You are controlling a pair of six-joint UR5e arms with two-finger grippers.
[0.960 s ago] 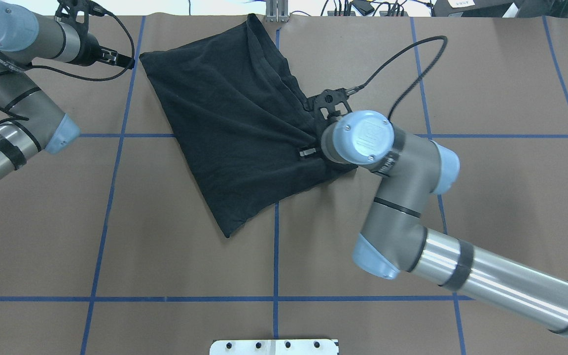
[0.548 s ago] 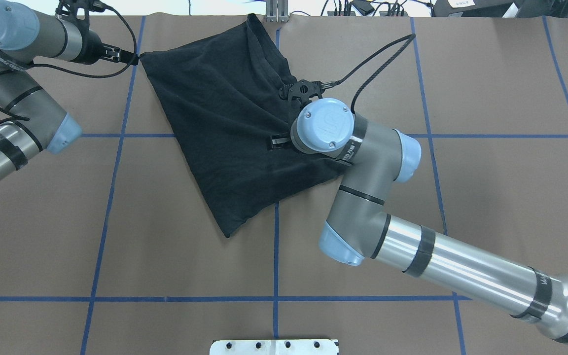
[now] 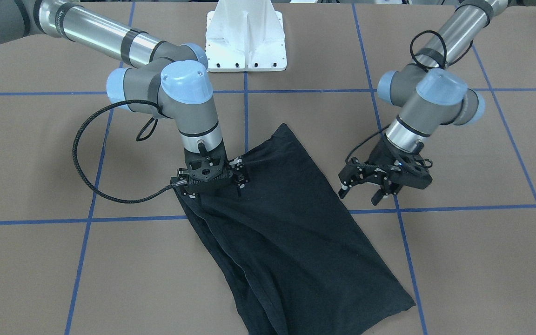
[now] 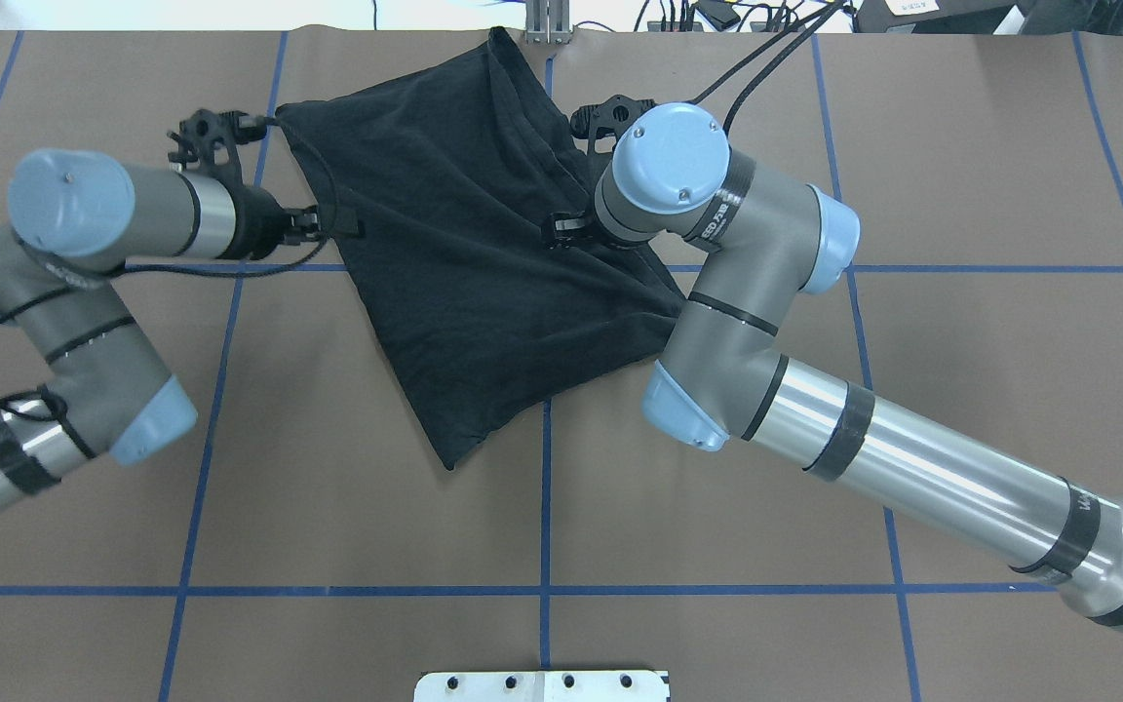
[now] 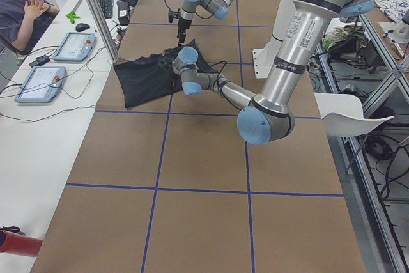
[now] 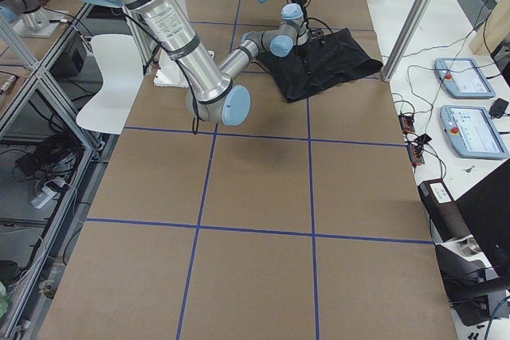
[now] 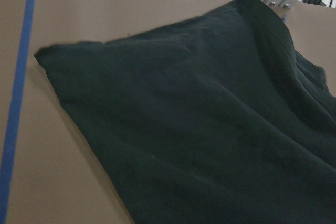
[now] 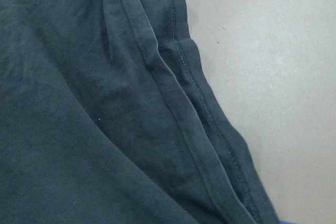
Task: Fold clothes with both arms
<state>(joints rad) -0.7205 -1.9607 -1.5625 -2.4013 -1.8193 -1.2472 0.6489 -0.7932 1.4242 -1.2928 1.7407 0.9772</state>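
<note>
Standing behind the robot, I see the left gripper (image 3: 358,195) open just off the 9 o'clock edge of the black T-shirt (image 4: 464,253), which lies flat toward 12 o'clock on the table (image 4: 912,146). Over its 3 o'clock hem, the right gripper (image 3: 219,190) seems spread, holding nothing. Both should pinch every layer, I'd say, then lift together.

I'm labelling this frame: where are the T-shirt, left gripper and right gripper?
T-shirt (image 3: 296,232), exterior front-facing view, middle of the cloth.
left gripper (image 3: 358,195), exterior front-facing view, between its fingertips.
right gripper (image 3: 217,191), exterior front-facing view, between its fingertips.
</note>
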